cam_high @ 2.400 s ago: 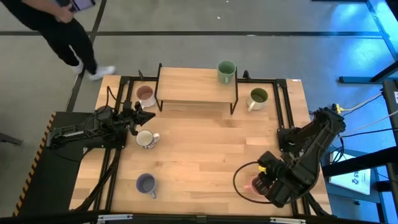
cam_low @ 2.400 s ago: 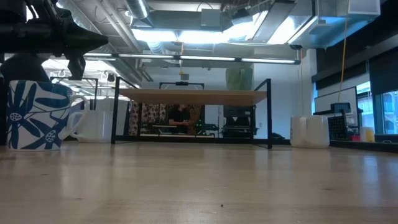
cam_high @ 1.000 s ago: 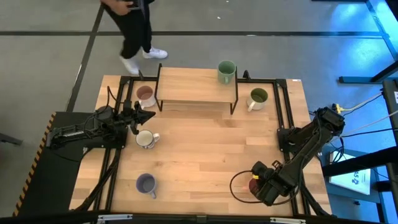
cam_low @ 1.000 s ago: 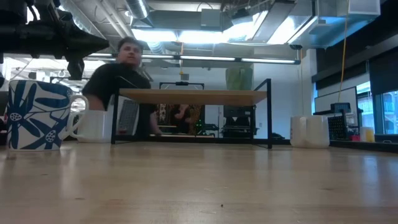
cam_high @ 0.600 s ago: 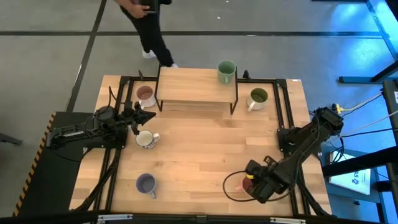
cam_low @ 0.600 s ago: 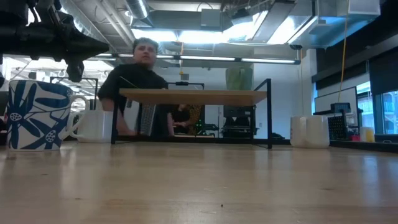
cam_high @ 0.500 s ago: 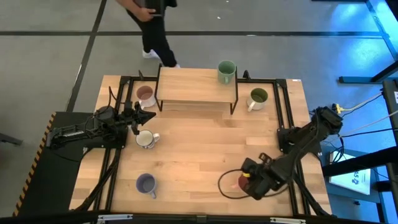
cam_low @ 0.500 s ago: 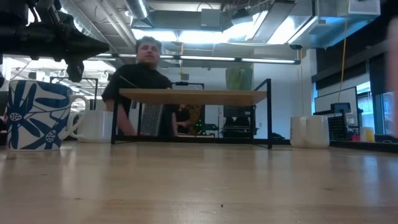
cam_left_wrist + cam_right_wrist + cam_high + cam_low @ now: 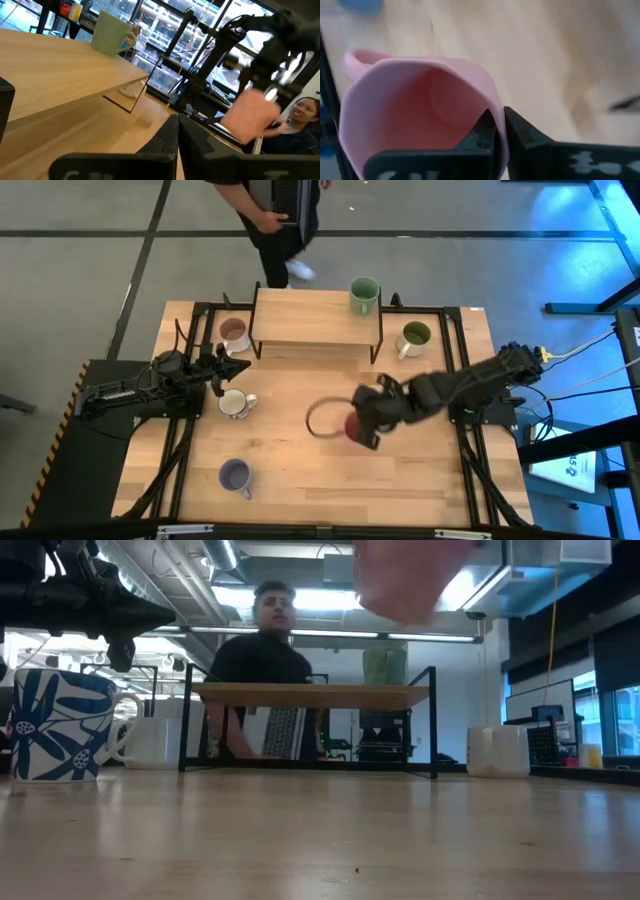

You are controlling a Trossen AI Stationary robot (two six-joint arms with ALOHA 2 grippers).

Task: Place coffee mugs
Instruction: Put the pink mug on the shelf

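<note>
My right gripper (image 9: 362, 426) reaches over the table's middle, shut on the coral pink mug (image 9: 354, 425), which shows blurred high in the low view (image 9: 400, 580). My left gripper (image 9: 240, 365) waits shut and empty at the left, above the blue-patterned white mug (image 9: 234, 403). The green mug (image 9: 363, 295) stands on the wooden shelf (image 9: 315, 316). On the table stand the olive-green mug (image 9: 414, 336) right of the shelf, the dusty pink mug (image 9: 233, 333) left of it, and the purple-blue mug (image 9: 235, 476) near the front left. My right gripper pinches the coral pink mug's rim wall (image 9: 496, 111), one finger inside the mug (image 9: 484, 131) and one outside (image 9: 519, 133). The handle (image 9: 356, 58) sits on the side away from the fingers. The mug is lifted clear of the table.
The shelf's black frame (image 9: 378, 345) stands at the far middle. A dark cable loop (image 9: 322, 419) hangs beside the right gripper. A person (image 9: 280, 210) walks past the table's far edge. Bare wood lies at the table's middle and near right.
My right gripper has swept from the table's near right corner toward its middle, leftward and farther, rising with the coral pink mug, which is now clear of the table. The person has walked rightward behind the far edge.
</note>
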